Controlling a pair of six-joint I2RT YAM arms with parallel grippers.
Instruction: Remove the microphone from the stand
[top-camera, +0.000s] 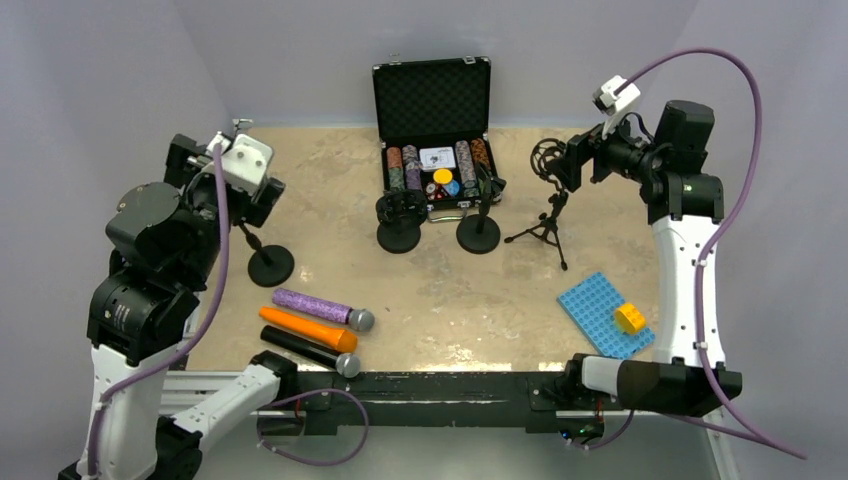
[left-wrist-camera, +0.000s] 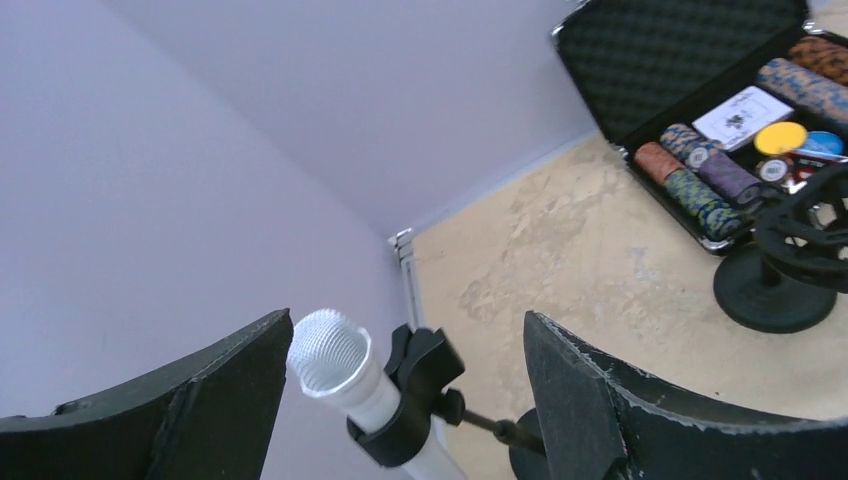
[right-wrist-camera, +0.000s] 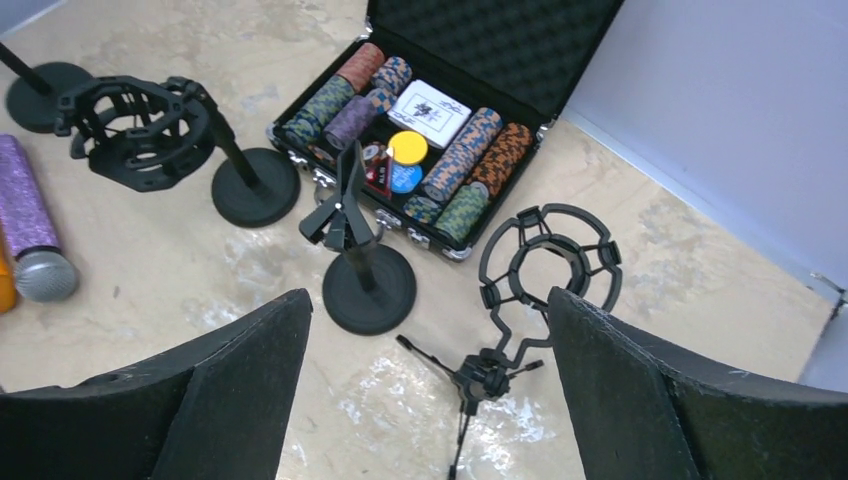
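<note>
A white microphone (left-wrist-camera: 340, 368) with a mesh head sits tilted in the black clip (left-wrist-camera: 432, 372) of a stand. In the top view only the stand's round base (top-camera: 270, 266) and thin pole show below my left wrist. My left gripper (left-wrist-camera: 408, 330) is open; its fingers stand either side of the microphone head and clip, the left finger (left-wrist-camera: 230, 395) close beside the head, with no grip. My right gripper (right-wrist-camera: 425, 310) is open and empty, high above a small tripod stand (right-wrist-camera: 485, 378) with an empty ring mount (right-wrist-camera: 513, 265).
Purple (top-camera: 312, 305), orange (top-camera: 300, 326) and black (top-camera: 303, 347) microphones lie near the front left. An open poker chip case (top-camera: 432, 100) stands at the back, with two round-based stands (top-camera: 399, 236) (top-camera: 478, 233) before it. A blue baseplate (top-camera: 598, 300) carries a yellow brick (top-camera: 630, 317).
</note>
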